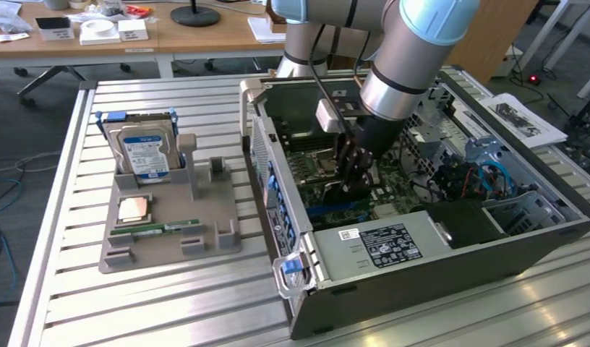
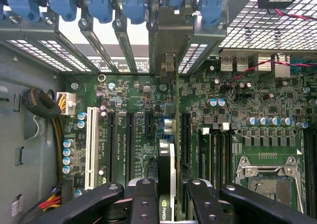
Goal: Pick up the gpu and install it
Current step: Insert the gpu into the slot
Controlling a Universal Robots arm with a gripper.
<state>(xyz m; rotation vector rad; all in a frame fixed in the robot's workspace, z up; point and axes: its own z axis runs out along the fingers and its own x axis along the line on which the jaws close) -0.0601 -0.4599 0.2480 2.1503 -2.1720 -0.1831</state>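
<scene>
"So, where's the gpu (image 2: 168, 157) sitting?"

"Down inside the computer case (image 1: 439, 260), up on its edge over the motherboard (image 2: 133, 100). The gripper (image 1: 356, 181) has it from above, fingers (image 2: 143, 204) closed in narrow on either face of the card, so it hangs straight beneath the hand."

"Which way does it run?"

"Long axis toward the case's rear wall, with the bracket end up by the slot covers under the blue clips (image 2: 99, 1). It looks lined up with the blue slot (image 1: 335, 212). Whether its edge is in or just above, I can't tell."

"And round about?"

"The case lies open on a slatted metal table (image 1: 63, 289). Well apart, at the exterior view's left, a grey tray (image 1: 170, 249) holds the hard drive (image 1: 144, 155) and a green memory stick (image 1: 158, 228). Office desks stand behind."
</scene>
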